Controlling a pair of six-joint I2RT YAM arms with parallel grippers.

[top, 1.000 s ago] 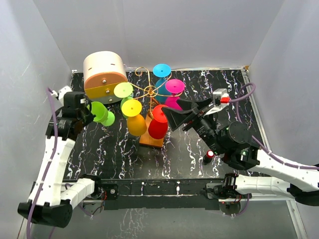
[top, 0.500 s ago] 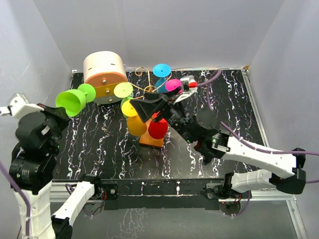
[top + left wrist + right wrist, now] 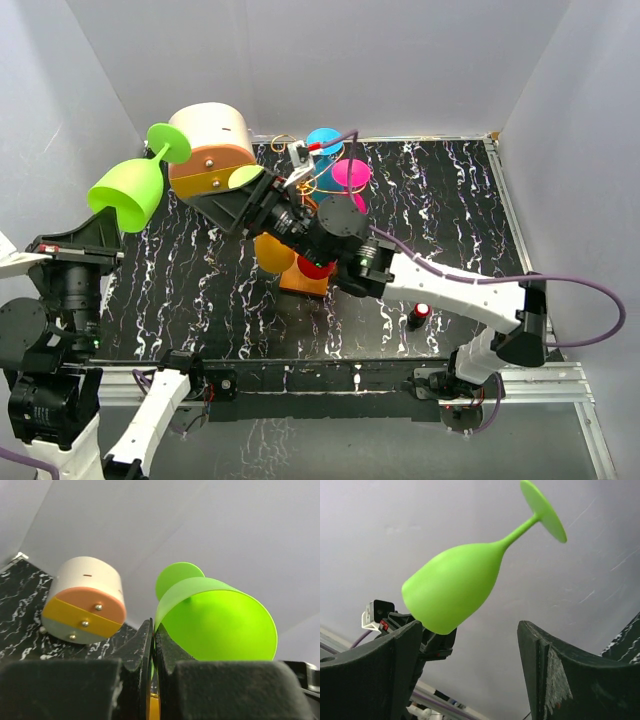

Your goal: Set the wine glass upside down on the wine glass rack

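A lime green wine glass hangs in the air at the far left, tilted, with its foot up toward the back. My left gripper is shut on its rim; the pinch shows in the left wrist view, with the bowl to the right. My right gripper reaches left over the table, open and empty, a little right of the glass. Seen from the right wrist, the glass floats above the open fingers. The gold wine glass rack with its orange base is largely hidden behind the right arm.
A cream-and-orange drum-shaped box stands at the back left. On the rack hang a blue glass, a pink one, a yellow one and a red one. A small dark object with a red top lies right of centre.
The left arm has lifted the green glass up and leftward. The right arm has swung from right of the rack across it toward the glass, staying open.
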